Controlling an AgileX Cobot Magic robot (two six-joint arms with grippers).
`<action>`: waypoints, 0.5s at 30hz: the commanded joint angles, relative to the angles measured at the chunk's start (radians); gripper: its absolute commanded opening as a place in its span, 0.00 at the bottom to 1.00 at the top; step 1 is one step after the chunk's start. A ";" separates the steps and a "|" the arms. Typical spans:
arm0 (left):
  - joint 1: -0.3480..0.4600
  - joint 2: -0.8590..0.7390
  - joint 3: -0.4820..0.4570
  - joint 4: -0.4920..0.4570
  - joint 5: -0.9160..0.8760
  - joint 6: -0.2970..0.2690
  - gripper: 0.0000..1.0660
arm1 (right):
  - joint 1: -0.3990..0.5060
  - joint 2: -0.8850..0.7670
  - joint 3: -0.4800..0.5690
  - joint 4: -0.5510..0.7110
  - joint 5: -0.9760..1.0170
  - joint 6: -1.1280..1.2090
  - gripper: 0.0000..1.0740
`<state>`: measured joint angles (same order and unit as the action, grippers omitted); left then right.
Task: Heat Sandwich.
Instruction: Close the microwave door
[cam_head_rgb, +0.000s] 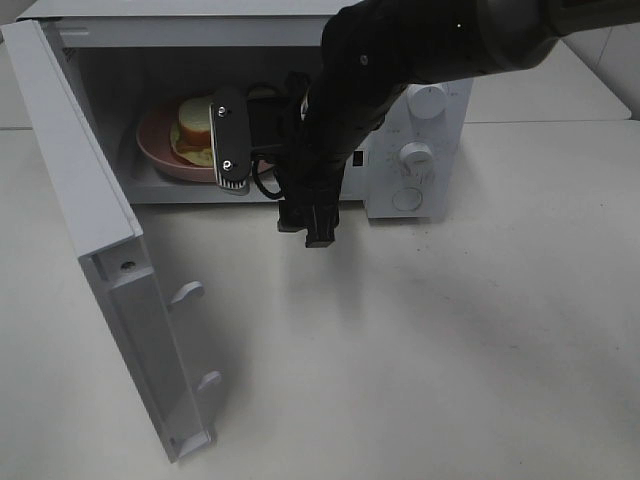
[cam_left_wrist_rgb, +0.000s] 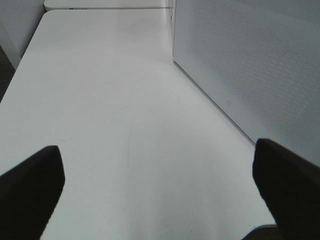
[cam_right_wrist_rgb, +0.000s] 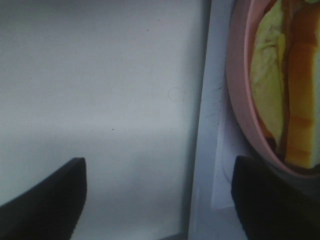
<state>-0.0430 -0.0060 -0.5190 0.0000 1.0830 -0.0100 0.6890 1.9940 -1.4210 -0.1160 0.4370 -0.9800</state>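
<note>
The sandwich (cam_head_rgb: 195, 125), white bread with lettuce and orange filling, lies on a round pink plate (cam_head_rgb: 152, 148) inside the open microwave (cam_head_rgb: 440, 60). My right gripper (cam_head_rgb: 310, 228) hangs just in front of the oven's opening, to the right of the plate, pointing down at the table. In the right wrist view it (cam_right_wrist_rgb: 160, 200) is open and empty, with the plate (cam_right_wrist_rgb: 239, 100) and sandwich (cam_right_wrist_rgb: 295, 100) off to one side. My left gripper (cam_left_wrist_rgb: 160, 190) is open and empty over bare table and does not show in the high view.
The microwave door (cam_head_rgb: 100, 230) stands swung open to the left, out over the table. Two knobs (cam_head_rgb: 415, 155) sit on the oven's right panel. A white perforated panel of the microwave (cam_left_wrist_rgb: 250, 65) stands beside my left gripper. The table's left edge (cam_left_wrist_rgb: 15, 65) is near.
</note>
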 joint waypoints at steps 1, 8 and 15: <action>0.001 -0.022 0.002 -0.005 -0.013 -0.010 0.92 | -0.004 -0.050 0.048 -0.001 -0.007 0.036 0.71; 0.001 -0.022 0.002 -0.005 -0.013 -0.010 0.92 | -0.003 -0.140 0.147 -0.001 -0.007 0.057 0.71; 0.001 -0.022 0.002 -0.005 -0.013 -0.010 0.92 | -0.003 -0.225 0.230 -0.001 -0.006 0.115 0.71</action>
<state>-0.0430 -0.0060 -0.5190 0.0000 1.0830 -0.0100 0.6890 1.7830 -1.1960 -0.1160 0.4290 -0.8780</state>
